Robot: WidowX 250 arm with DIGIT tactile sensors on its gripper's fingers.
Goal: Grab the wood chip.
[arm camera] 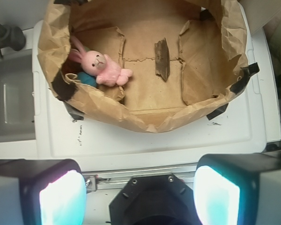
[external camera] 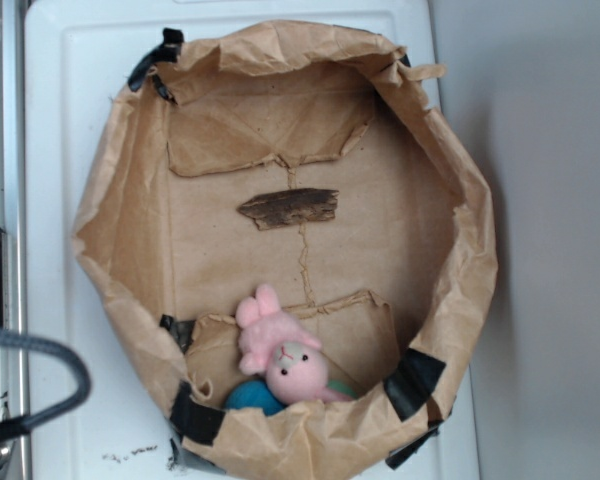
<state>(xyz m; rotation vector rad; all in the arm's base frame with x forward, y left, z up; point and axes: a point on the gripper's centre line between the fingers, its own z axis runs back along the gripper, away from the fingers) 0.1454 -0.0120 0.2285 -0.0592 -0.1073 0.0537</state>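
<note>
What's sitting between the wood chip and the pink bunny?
Nothing. Bare brown paper with a torn seam separates the wood chip from the bunny, clearest in the exterior view.

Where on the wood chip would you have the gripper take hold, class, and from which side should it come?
Grip the wood chip at its middle, across the narrow width, coming straight down from above. It lies flat on the paper bag's floor, long and thin, with bare paper around it; the pink plush bunny sits well apart. The gripper is open.

A white tabletop (external camera: pixel 50 250) lies under soft light, with a plain grey surface (external camera: pixel 550 200) beside it.
</note>
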